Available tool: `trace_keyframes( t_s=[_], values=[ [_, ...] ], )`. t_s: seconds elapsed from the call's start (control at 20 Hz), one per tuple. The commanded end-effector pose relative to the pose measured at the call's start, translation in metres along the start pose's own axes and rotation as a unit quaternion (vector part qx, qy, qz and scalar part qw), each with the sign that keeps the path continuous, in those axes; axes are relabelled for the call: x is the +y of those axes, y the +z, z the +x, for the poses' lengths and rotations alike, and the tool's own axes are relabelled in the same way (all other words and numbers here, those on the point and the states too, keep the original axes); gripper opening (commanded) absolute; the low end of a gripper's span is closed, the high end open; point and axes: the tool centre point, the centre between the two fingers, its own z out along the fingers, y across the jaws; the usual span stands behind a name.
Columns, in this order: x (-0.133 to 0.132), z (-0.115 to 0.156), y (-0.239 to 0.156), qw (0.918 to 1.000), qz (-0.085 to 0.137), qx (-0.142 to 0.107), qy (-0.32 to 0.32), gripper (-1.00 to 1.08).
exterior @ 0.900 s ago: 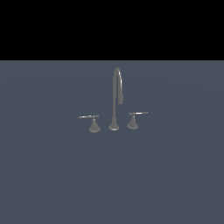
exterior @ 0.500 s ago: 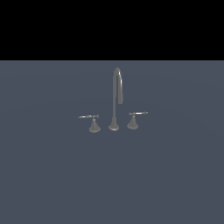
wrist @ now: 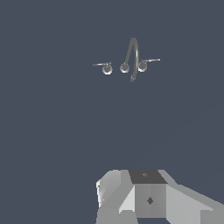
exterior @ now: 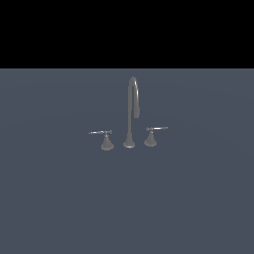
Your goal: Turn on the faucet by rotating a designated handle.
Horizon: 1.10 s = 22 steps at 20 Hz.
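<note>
The faucet [exterior: 130,114] stands upright on the grey counter [exterior: 59,198], the handle [exterior: 105,139] just beside its spout base on the exterior view's left (lever pointing outward), while the end effector [wrist: 148,199] sits well apart from it, its finger state impossible to tell.

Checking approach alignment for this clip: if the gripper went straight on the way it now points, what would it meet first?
Probably the bare grey surface, short of the faucet. Only the gripper body shows in the wrist view, far from the handle; its exact line and depth are unclear.
</note>
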Motion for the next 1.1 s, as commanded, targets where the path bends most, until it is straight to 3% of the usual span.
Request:
trace_keyframes(
  t_s=[0.0,0.6,1.05],
  values=[
    [-0.001,0.004,0.002,1.0,0.002,-0.001,0.004,-1.0],
    [-0.014,0.059,0.027,0.9963,0.035,-0.008,0.078,-1.0],
    [-0.033,0.128,0.074,0.98,0.065,-0.026,0.186,-1.0]
  ],
)
